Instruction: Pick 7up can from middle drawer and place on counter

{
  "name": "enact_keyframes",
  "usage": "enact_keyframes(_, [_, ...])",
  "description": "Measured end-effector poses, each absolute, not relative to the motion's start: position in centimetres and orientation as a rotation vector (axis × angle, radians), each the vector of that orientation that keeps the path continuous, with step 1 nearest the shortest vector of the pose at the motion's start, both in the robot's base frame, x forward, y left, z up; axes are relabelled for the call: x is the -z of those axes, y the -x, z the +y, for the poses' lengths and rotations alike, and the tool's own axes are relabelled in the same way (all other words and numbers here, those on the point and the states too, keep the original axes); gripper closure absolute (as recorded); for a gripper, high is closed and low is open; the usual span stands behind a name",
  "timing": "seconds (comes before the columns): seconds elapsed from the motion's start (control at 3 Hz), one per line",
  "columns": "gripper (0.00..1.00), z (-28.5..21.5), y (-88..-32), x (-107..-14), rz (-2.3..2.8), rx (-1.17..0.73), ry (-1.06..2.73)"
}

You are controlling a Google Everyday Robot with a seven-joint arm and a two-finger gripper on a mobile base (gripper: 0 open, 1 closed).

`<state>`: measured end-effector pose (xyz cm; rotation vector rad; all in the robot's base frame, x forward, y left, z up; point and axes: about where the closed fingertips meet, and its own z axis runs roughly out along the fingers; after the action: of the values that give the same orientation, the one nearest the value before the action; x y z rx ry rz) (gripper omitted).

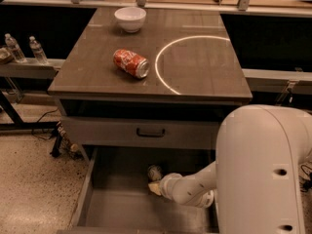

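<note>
**Gripper at the 7up can in the middle drawer**

The middle drawer (117, 209) stood pulled open, and the 7up can (155, 172) sat on its grey floor towards the back of the drawer, partly under the shadow of the closed drawer front (107, 130) above. Only a pale round end of the can showed clearly. It may have been lying on its side, but the dim light at the back of the drawer left that uncertain. The gripper (155, 188) was inside the drawer, low over the floor, just in front of the can and very near or touching it. Whether it was open, closed or already holding the can could not be told.

The counter (209, 77) lay above the drawer, carrying a red-orange can (130, 63) and a white bowl (130, 18).

The likely risks were these:

- A push on a lying can could have rolled it farther back in the drawer, under the front above and out of reach.
- A lift taken straight up could have struck that front, so the can needed drawing forward out of the drawer first.
- A shallow hold on the rounded side could have let the can slip on the way up to the counter.
</note>
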<state>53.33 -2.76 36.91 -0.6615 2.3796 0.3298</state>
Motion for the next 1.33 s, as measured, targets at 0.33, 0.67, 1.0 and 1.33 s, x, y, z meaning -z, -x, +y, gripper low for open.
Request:
enact_keyframes(0.33, [0.75,-3.9,-53.3,-36.7,2.381,-0.294,0.638])
enact_keyframes(0.67, [1.00,-6.8,-52.6,-40.9,2.357,-0.250,0.739])
enact_keyframes(1.0, [1.00,-9.1,-52.0,-45.6,2.328,-0.167,1.029])
enact_keyframes(1.33, [1.00,-11.5,-50.2,-46.4,2.363,-0.108,1.265])
